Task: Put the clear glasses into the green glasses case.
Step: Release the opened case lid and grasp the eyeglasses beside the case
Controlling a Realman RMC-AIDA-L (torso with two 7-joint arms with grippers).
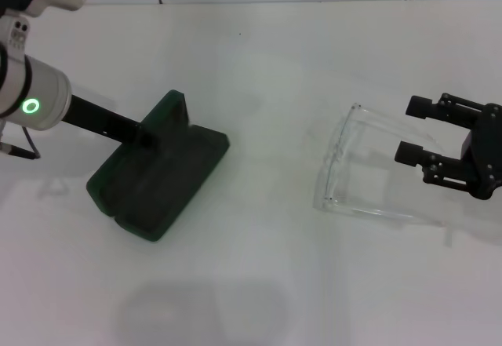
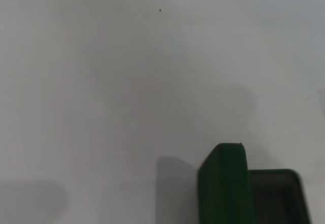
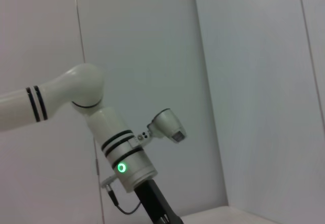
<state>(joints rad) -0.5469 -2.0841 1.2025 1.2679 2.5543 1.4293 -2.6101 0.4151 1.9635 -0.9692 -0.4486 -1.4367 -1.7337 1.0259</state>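
Note:
The green glasses case [image 1: 169, 185] lies open on the white table, left of centre, with its lid [image 1: 174, 111] raised. My left gripper [image 1: 145, 134] reaches in from the left and meets the lid. The left wrist view shows the lid's edge [image 2: 226, 183] and the dark inside [image 2: 277, 196]. The clear glasses [image 1: 345, 162] lie on the table at the right, arms pointing right. My right gripper [image 1: 416, 130] is open just right of the glasses, over the ends of the arms, holding nothing.
The white table [image 1: 259, 63] ends at a tiled wall behind. In the right wrist view only the left arm [image 3: 122, 163] shows, with its green light, against the wall.

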